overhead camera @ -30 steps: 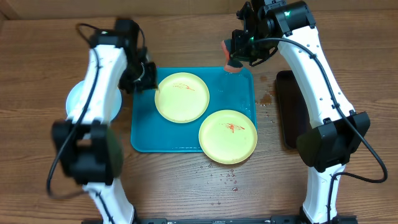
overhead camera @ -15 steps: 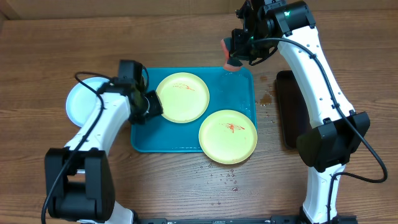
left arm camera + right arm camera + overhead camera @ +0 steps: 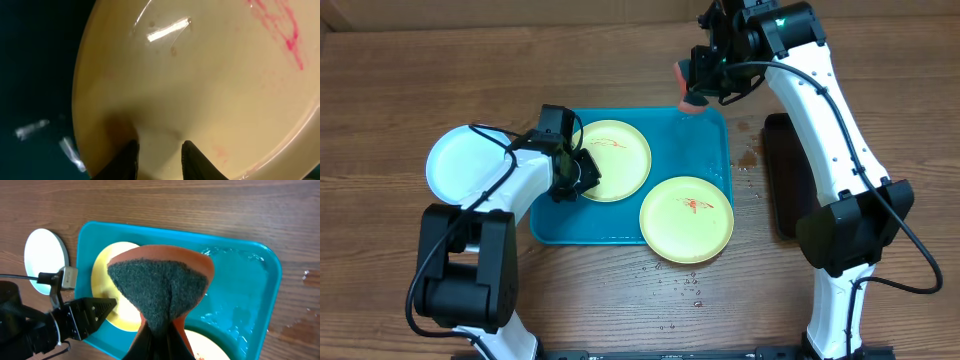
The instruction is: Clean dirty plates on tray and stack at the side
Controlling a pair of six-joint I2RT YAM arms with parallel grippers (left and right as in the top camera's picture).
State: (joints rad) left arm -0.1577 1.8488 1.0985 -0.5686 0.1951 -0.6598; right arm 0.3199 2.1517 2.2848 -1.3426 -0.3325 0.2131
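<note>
Along the left edge of the tray [image 3: 552, 228], the left pincer [image 3: 582, 182] rests on the far yellow plate [image 3: 620, 160], its grip impossible to tell; if loose, that plate could skid when the right pincer [image 3: 159, 337], clamping a sponge [image 3: 160, 290], scrubs.

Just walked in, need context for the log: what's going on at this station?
The left claw sits at the left rim of the upper yellow-green plate on the tray; grip unclear. The right claw holds a sponge above the tray's far right corner. A second yellow-green plate, red-smeared, lies at the tray's near right; a white plate lies on the table beside the tray.
</note>
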